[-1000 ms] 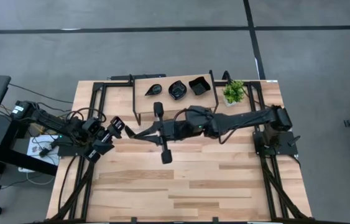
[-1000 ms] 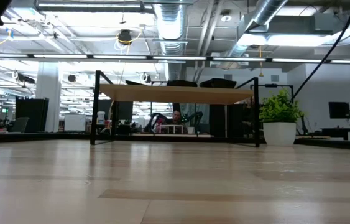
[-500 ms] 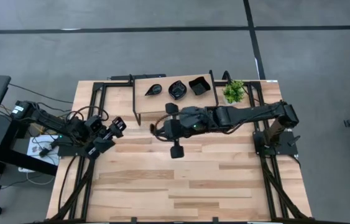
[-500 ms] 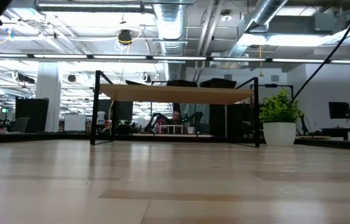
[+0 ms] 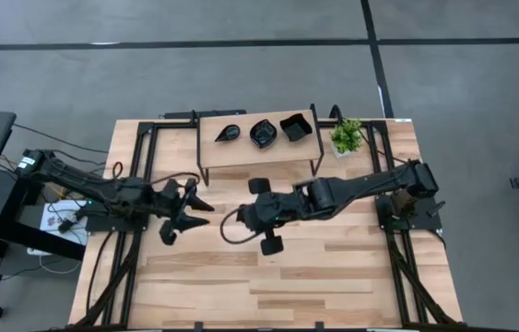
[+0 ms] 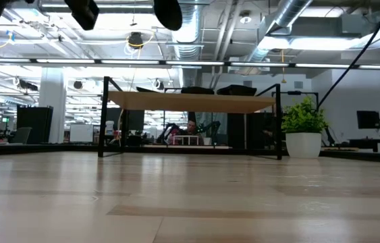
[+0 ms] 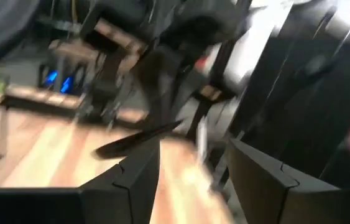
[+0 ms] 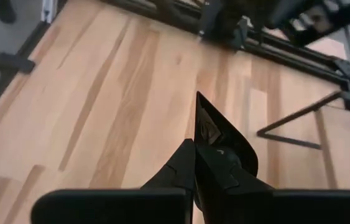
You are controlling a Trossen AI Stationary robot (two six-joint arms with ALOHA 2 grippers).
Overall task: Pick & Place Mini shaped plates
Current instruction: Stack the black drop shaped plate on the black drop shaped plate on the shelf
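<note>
Since a second ago we have swung our right gripper [image 5: 248, 218] back from the left side toward mid-table, while our left gripper [image 5: 202, 203] has reached inward to face it. Three glossy black mini shaped plates [image 5: 261, 132] sit in a row on the raised shelf [image 5: 211, 148]: a leaf, a scalloped round and a square. We can read no writing. They lie well apart from both grippers. Our right fingers [image 8: 215, 158] are clenched on another leaf-shaped plate; our left fingers [image 7: 138, 178] stand parted, empty.
</note>
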